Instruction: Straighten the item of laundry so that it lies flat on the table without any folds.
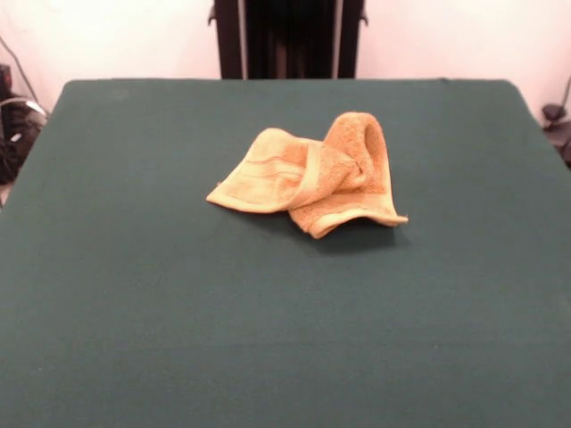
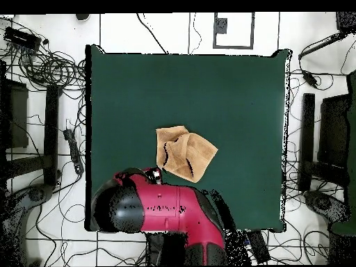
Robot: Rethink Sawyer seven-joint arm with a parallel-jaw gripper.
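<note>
The small yellow-orange terry cloth towel point(image 1: 312, 174) is lying crumpled on the large dark green felt-topped table point(image 1: 134, 294), a little toward my side of its middle. Seen from across the table, one part is humping up into a rounded loop at the picture's right, and a flatter flap with a woven band is spreading out to the picture's left. Another banded edge is poking forward beneath the loop and coming to a point at the right. The layers are overlapping and twisting where they meet in the middle.

From overhead, the towel point(image 2: 185, 156) is showing as a bunched, roughly diamond shape with darker creases on one side. My red and black arm point(image 2: 163, 208) is sitting drawn back over the table's point(image 2: 229, 90) edge nearest my base, just beside the towel without covering it. My gripper is not showing clearly in either view, so I cannot tell how my jaws are standing.
</note>
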